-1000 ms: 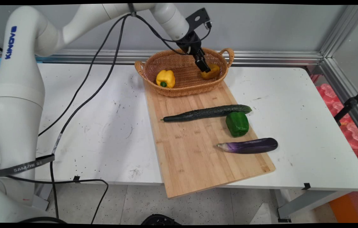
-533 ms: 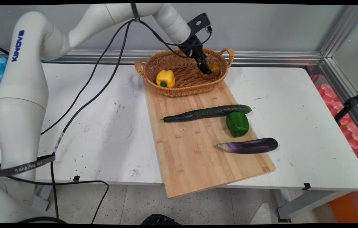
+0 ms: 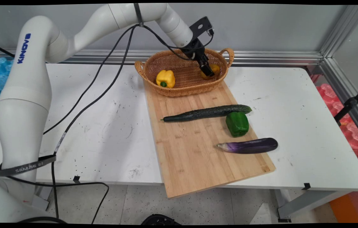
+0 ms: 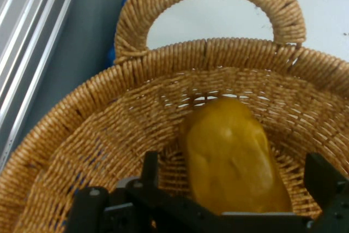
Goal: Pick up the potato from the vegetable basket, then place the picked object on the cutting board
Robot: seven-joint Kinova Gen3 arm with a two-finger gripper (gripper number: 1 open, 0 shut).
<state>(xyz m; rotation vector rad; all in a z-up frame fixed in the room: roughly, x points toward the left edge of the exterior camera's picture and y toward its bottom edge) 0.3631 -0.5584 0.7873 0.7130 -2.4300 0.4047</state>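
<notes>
In the right end of the wicker basket [image 3: 183, 71] the gripper [image 4: 240, 189] is spread wide around an orange-yellow pepper [image 4: 232, 156], fingers either side, not pinching it. Judged light, hollow, glossy-slick; best taken across its broad middle with gentle pressure.

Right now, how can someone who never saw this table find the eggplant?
Find the wooden board in the table's middle. Near its front right corner lies the eggplant, just in front of the green pepper. It is the only purple thing there.
</notes>
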